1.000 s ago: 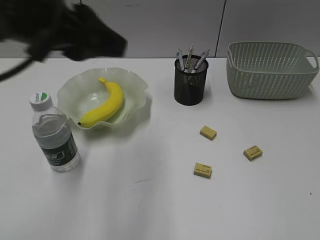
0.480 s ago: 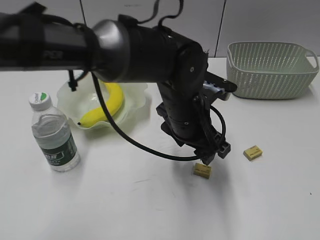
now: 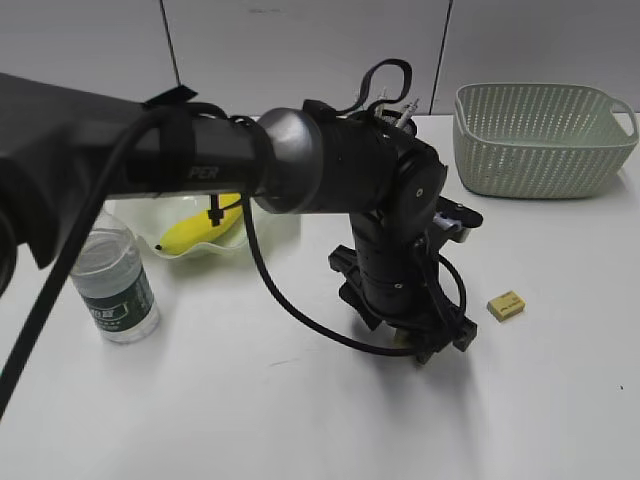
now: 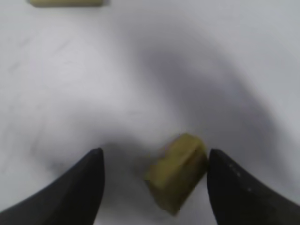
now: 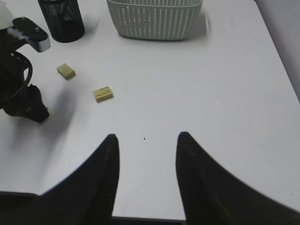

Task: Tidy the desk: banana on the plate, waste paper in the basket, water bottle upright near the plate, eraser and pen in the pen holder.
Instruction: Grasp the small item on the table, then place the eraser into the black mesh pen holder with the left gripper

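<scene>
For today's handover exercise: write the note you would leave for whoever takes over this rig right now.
Left gripper: open, fingers either side of one eraser on the desk, not gripping.
Right gripper: open, empty, above bare desk.
Done: banana on the plate; water bottle upright beside it; pens in the pen holder.
Left: three erasers on the desk, including one in front of the basket. No waste paper visible.

Banana (image 3: 192, 234) on plate (image 3: 130, 212); bottle (image 3: 112, 287) left-front of plate.
</scene>
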Robot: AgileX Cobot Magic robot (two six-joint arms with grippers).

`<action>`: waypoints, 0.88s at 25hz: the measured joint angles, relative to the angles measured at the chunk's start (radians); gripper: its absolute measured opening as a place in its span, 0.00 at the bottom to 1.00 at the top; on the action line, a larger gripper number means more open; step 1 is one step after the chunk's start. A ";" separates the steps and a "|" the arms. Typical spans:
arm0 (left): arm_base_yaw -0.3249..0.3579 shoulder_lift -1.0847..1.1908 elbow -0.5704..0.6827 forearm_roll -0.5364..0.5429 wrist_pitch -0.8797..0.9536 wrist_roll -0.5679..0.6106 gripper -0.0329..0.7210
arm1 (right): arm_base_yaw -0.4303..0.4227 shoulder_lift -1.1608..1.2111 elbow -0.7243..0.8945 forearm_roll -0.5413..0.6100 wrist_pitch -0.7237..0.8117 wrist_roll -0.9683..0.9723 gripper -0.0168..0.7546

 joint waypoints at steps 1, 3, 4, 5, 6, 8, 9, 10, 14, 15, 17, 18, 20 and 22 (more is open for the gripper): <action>-0.007 0.001 0.000 0.003 -0.008 -0.005 0.70 | 0.000 0.000 0.000 0.000 0.000 0.000 0.45; -0.021 0.008 0.000 0.018 -0.021 -0.015 0.65 | 0.000 0.000 0.000 0.000 0.000 0.000 0.45; -0.025 0.011 0.000 0.026 -0.022 -0.019 0.62 | 0.000 0.000 0.000 0.000 0.000 0.000 0.45; -0.027 0.014 0.000 0.029 -0.022 -0.022 0.56 | 0.000 0.000 0.000 0.000 0.000 0.000 0.45; -0.028 0.015 0.000 0.038 -0.022 -0.024 0.50 | 0.000 0.000 0.000 0.000 0.000 0.000 0.45; -0.028 0.015 -0.001 0.039 -0.021 -0.025 0.45 | 0.000 0.000 0.000 0.000 0.000 0.000 0.45; -0.028 0.015 -0.001 0.040 -0.021 -0.025 0.45 | 0.000 0.000 0.000 0.000 0.000 0.000 0.45; -0.028 0.015 -0.001 0.040 -0.021 -0.026 0.45 | 0.000 0.000 0.000 0.000 0.000 0.000 0.45; -0.025 -0.027 0.000 0.111 -0.030 -0.026 0.45 | 0.000 0.000 0.000 0.000 0.000 0.000 0.45; -0.018 -0.056 0.000 0.147 -0.043 -0.026 0.45 | 0.000 0.000 0.000 0.000 0.000 0.000 0.45; 0.012 -0.121 0.000 0.208 -0.095 -0.026 0.45 | 0.000 0.000 0.000 0.000 0.000 0.000 0.45; 0.036 -0.156 -0.006 0.228 -0.122 -0.026 0.45 | 0.000 0.000 0.000 0.000 0.000 0.000 0.45; 0.091 -0.202 -0.042 0.244 -0.186 -0.026 0.45 | 0.000 0.000 0.000 0.000 0.000 0.000 0.45; 0.151 -0.211 -0.099 0.243 -0.250 -0.026 0.45 | 0.000 0.000 0.000 0.000 0.000 0.000 0.45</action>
